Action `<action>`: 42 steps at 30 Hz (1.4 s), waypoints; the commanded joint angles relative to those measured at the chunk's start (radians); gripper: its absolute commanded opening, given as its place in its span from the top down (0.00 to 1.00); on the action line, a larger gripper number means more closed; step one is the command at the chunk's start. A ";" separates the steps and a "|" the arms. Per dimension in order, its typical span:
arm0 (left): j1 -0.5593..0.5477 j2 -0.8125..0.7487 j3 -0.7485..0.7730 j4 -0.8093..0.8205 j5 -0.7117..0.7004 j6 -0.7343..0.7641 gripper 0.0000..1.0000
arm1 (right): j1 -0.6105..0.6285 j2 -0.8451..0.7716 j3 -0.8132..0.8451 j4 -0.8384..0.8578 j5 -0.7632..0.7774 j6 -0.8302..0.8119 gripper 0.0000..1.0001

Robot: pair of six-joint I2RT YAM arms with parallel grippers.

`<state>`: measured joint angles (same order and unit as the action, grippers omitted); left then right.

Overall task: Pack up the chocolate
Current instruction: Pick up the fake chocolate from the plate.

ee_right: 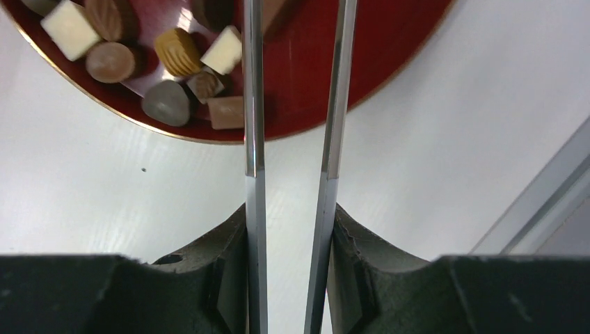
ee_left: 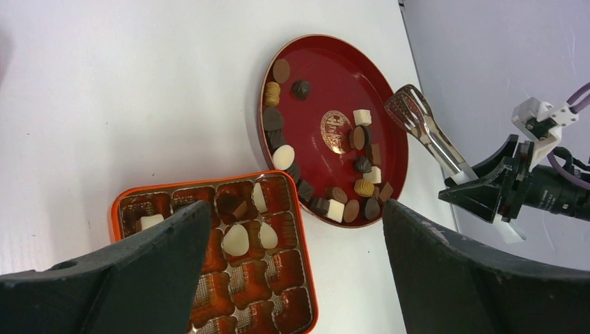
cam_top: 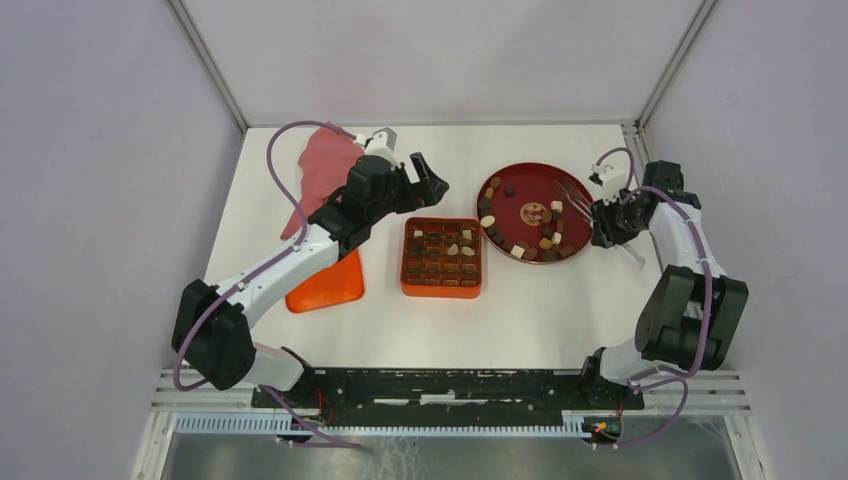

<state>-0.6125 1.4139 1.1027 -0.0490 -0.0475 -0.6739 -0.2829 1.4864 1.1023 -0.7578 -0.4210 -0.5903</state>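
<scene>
Mostly the chocolate [ee_left: 283,156] lies ahead of the right claw [ee_right: 291,229], which pinches tongs [ee_right: 252,104] pointing at it, in an arc along the rim of the plate [ee_left: 327,76]; a few pieces sit in the box [ee_left: 209,184] just ahead of the spread left claw [ee_left: 296,209].

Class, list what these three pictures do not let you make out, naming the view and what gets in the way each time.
1. Right wrist view: the tips of the shiny metal tongs held in the right claw are cut off by the top edge.
2. Left wrist view: the near cells of the orange square gridded box hide behind the left claw.
3. Top view: the bite-sized chocolates are too small to tell their shapes.
</scene>
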 commanded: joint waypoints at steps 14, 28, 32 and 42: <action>0.003 -0.028 -0.017 0.045 0.009 -0.036 0.04 | -0.081 0.115 0.060 -0.066 0.125 -0.137 0.59; 0.003 0.005 0.016 0.027 0.008 -0.036 0.04 | -0.039 0.182 0.083 -0.059 0.084 -0.142 0.58; 0.003 0.007 0.023 0.017 0.004 -0.033 0.04 | -0.006 0.210 0.109 -0.036 0.106 -0.121 0.58; 0.005 0.005 0.026 0.000 -0.012 -0.035 0.04 | 0.046 0.242 0.139 0.001 0.191 -0.101 0.56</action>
<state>-0.6125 1.4139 1.0855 -0.0578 -0.0475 -0.6880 -0.2409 1.7256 1.2011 -0.7841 -0.2684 -0.7071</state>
